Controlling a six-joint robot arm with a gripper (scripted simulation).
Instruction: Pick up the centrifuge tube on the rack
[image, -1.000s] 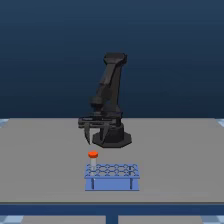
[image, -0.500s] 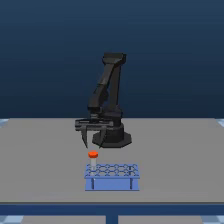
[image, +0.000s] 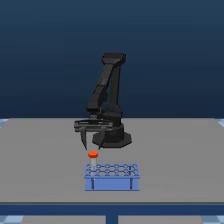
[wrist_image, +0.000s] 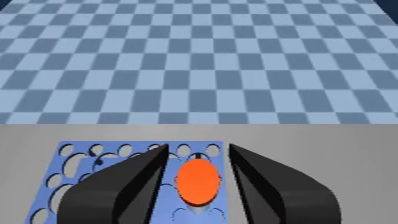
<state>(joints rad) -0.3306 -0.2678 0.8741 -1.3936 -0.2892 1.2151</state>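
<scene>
No text, label or number — none legible anywhere

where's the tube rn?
In the exterior view the tube stands upright at the rack's back corner on that view's left, directly under the open pincer; the wrist view shows its orange cap between the fingers.

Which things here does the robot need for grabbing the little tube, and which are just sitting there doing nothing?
Needed for the job:
- centrifuge tube, orange cap up, standing in the rack
- rack, light blue
- end effector, open above the tube's cap

Just there:
- grey table
- nothing else lies about
</scene>
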